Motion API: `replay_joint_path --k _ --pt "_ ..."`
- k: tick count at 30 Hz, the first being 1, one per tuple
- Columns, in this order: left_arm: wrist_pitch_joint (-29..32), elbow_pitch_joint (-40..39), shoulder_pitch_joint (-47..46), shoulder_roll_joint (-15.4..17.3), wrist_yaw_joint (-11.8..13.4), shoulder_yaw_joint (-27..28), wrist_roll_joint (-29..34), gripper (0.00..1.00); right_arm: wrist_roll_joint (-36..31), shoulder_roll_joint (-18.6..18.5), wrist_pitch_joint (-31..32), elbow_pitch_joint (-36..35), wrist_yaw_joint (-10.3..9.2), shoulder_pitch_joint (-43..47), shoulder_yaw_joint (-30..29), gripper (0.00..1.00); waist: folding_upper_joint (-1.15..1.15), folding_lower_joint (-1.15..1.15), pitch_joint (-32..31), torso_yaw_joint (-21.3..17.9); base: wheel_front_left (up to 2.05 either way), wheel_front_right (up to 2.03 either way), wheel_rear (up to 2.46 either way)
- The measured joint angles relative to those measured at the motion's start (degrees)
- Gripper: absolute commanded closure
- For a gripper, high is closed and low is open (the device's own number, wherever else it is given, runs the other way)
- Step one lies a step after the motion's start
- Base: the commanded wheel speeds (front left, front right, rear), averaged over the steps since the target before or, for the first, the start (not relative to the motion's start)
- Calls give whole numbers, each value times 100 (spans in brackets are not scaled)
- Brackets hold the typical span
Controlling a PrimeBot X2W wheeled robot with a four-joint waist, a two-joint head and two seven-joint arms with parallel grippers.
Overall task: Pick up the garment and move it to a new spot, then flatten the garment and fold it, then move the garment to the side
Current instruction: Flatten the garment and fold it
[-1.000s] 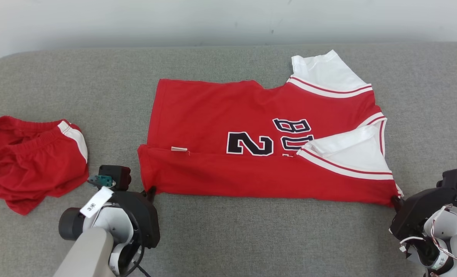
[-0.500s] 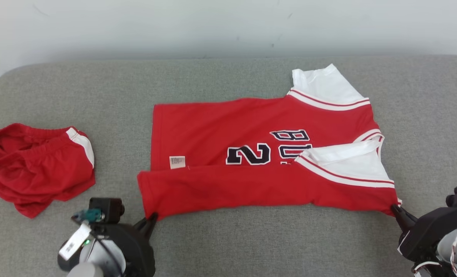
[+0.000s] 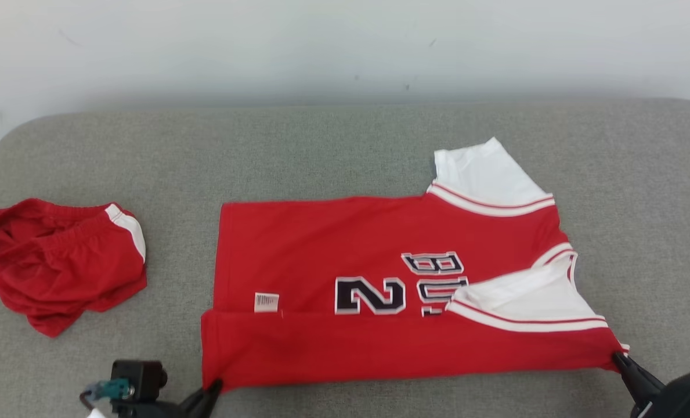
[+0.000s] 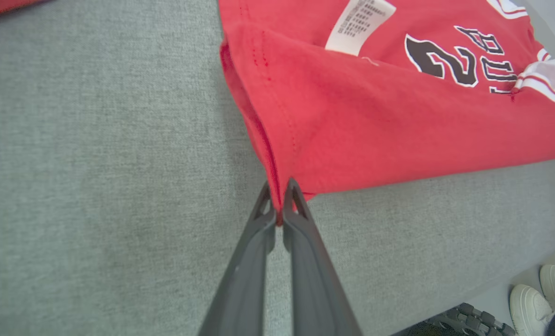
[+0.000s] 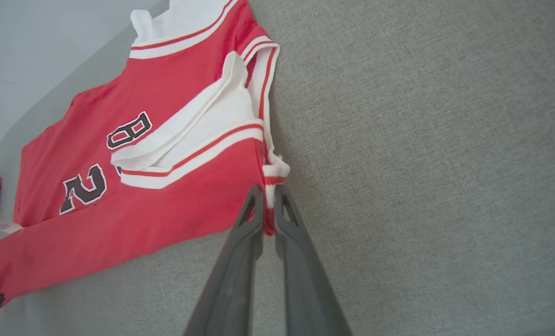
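Grey cushion [image 3: 333,145] below pale wall | left gripper [image 4: 279,207] pinched shut on the jersey's [image 3: 345,249] hem corner, right gripper [image 5: 268,212] pinched shut on its trimmed corner | jersey lay along the front edge, near strip folded over | soft, light, limp; corners judged the best holds | red shorts [image 3: 60,261] lay heaped by the left edge

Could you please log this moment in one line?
left gripper: shut on jersey corner | right gripper: shut on jersey corner | red shorts: apart, left

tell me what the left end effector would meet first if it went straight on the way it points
The red jersey: the left end effector is shut on its hem corner, so it would likely bunch that folded flap first.
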Motion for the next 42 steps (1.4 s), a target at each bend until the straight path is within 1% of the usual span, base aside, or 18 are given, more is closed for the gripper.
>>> replay_joint_path --k 4,9,11,15,17,21,22,23,24,25,27,28,30,34,35,37,40,42 --pt "156 -257 279 57 8 2 -38 100 55 20 152 -289 -33 376 -37 100 0 0 -77 -14 0 0 0" --pt "302 -566 569 115 81 9 -180 100 142 105 354 -503 -90 820 -11 100 0 0 -96 -12 0 0 0" --pt "391 -656 627 133 102 5 -198 100 219 123 399 -575 -154 929 -18 100 0 0 -96 -12 0 0 0" --pt "532 -850 847 196 181 22 -243 100 226 132 503 -684 -238 1059 -53 100 0 0 -90 -39 0 0 0" --pt "600 -936 898 213 237 31 -250 100 227 132 555 -732 -246 1081 -88 100 0 0 -84 -45 0 0 0" --pt "738 -1045 925 260 316 63 -253 100 230 134 656 -798 -337 1094 -123 100 0 0 -68 -61 0 0 0" --pt "747 -1073 923 261 359 64 -252 60 245 136 700 -792 -337 1098 -103 100 0 0 -62 -64 0 0 0" --pt "747 -1093 920 259 363 63 -247 30 266 136 746 -787 -337 1108 -66 100 0 0 -55 -67 0 0 0" --pt "748 -1104 917 255 385 64 -244 0 287 137 778 -779 -337 1129 -13 27 0 0 -48 -69 0 0 0" --pt "749 -1104 916 249 408 64 -244 0 300 145 809 -750 -341 1144 29 0 0 0 -42 -71 0 0 0" --pt "749 -1104 917 242 480 79 -233 0 300 169 831 -672 -348 1135 52 0 0 0 -28 -76 0 0 0" --pt "749 -1109 917 242 509 90 -229 0 299 172 826 -657 -388 1125 45 0 0 0 -22 -78 0 0 0" --pt "745 -1133 907 210 513 108 -215 0 283 172 794 -644 -391 1108 29 0 0 1 -19 -72 0 0 0" --pt "503 -1274 887 87 636 272 -212 0 189 170 582 -673 -392 979 -36 0 0 0 -63 -19 0 0 0" --pt "386 -1310 870 65 675 354 -208 0 168 149 510 -700 -361 937 -30 0 0 1 -78 -4 0 0 0" --pt "103 -1350 748 -49 762 542 -210 0 42 86 300 -756 -203 804 27 0 0 1 -125 27 0 0 0" --pt "-331 -1484 534 -210 761 656 -209 0 -151 93 -10 -722 -100 602 146 0 0 1 -230 75 0 0 0" --pt "-666 -1537 427 -280 756 662 -141 0 -218 126 -316 -630 -77 449 200 0 0 1 -314 111 0 0 0"
